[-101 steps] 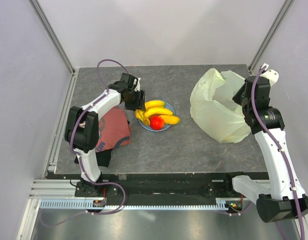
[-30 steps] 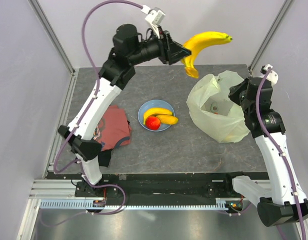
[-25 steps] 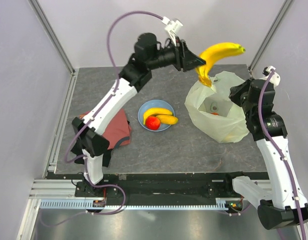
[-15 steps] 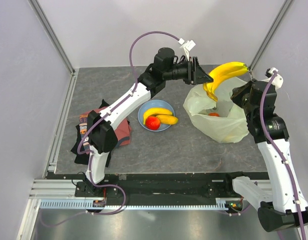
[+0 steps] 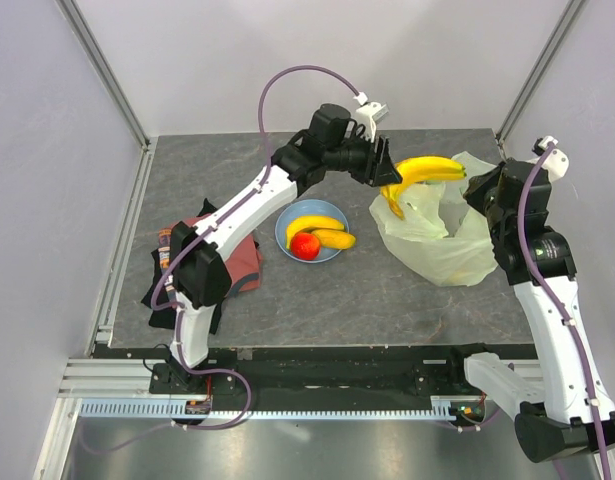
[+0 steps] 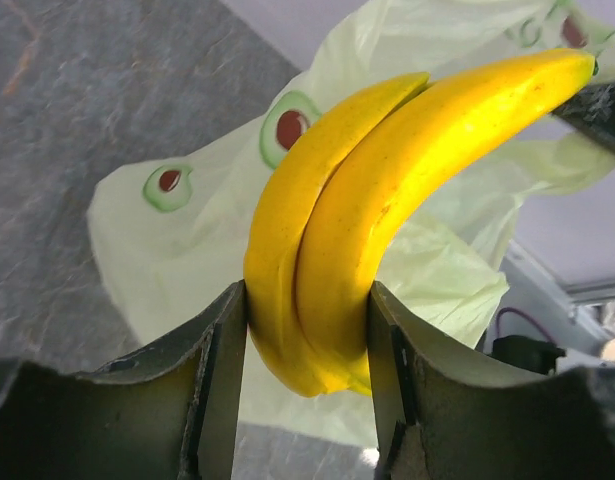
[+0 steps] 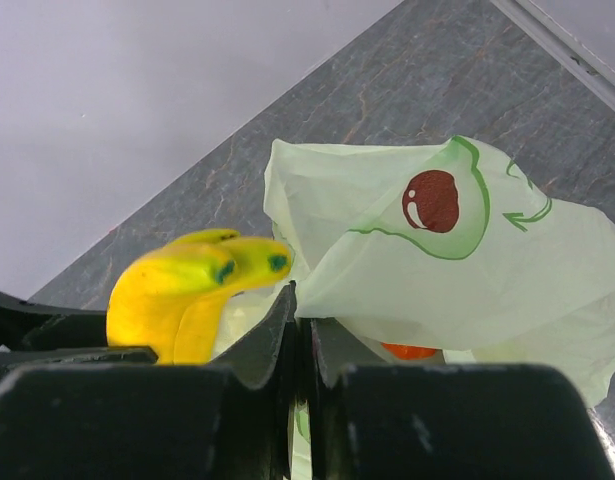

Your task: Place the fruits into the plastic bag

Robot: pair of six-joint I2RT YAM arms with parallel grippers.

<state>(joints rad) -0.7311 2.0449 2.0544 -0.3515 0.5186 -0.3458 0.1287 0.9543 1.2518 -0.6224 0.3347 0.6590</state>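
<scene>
Table [image 5: 387,290]: one grey, stone-patterned top carrying everything below.
Arms: two. The left one reaches across to the bag, and the right one stands at the bag's far right side.
Plastic bag [image 5: 437,240]: one pale green bag with avocado prints, on the right half of the table with its mouth facing up.
T-shirt [image 5: 232,260]: one red shirt, crumpled at the left near the left arm's base.
Plate [image 5: 283,232]: one blue plate, between the T-shirt and the bag.
Bananas: four in all. A banana pair [image 6: 387,170] is in the air at the bag's mouth, and two loose bananas [image 5: 322,230] lie on the plate.
Round fruits: two. A red fruit [image 5: 306,245] sits on the plate against the bananas, and an orange fruit [image 7: 407,351] is inside the bag.
Left gripper [image 6: 307,350]: fingers clamped on the stem end of the banana pair, one on each side.
Right gripper [image 7: 299,330]: fingers pressed together, pinching the bag's rim and holding it raised.
Change: half a second ago the banana pair was higher, above the rim. It now sits lower, at the opening. The plate's contents are unchanged.
</scene>
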